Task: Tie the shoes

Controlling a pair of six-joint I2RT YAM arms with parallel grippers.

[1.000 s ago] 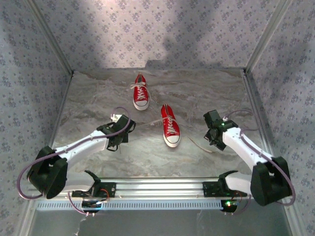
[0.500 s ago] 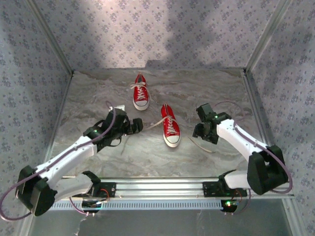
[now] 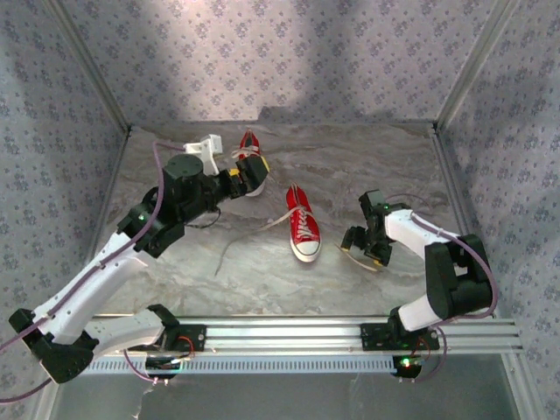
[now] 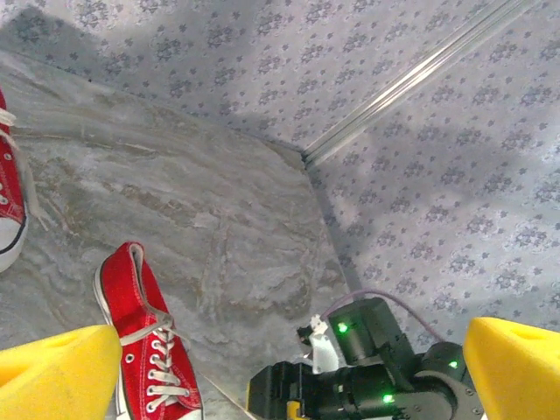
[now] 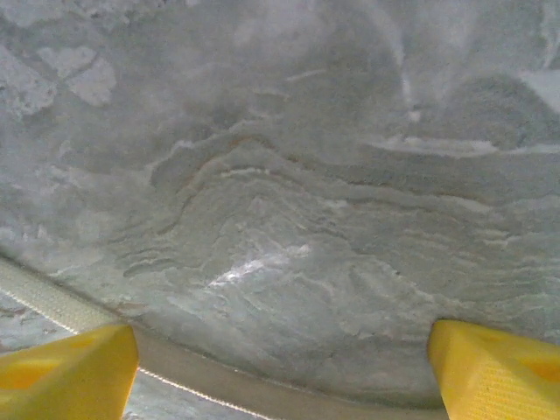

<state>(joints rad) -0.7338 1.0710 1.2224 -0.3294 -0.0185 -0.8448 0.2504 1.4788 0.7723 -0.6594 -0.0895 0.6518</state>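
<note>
Left tool (image 3: 249, 175) (jaws wide, empty) hovers over the far shoe (image 3: 249, 142), at 11 o'clock from the near shoe (image 3: 302, 223) on the desk (image 3: 350, 166). Right tool (image 3: 360, 247), open and empty at 4 o'clock, should straddle the loose lace (image 5: 44, 297) squarely before closing.

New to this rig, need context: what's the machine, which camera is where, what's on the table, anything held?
Two robot arms, bolted at the near edge of a table. One picture looks down from above and behind; the other two come from wrist cameras, with yellow fingers at the bottom corners. On it lie a red near shoe, untied, and a red far shoe. The left end effector is open at the far shoe; the right end effector is open over a loose lace. Nothing is held.
</note>
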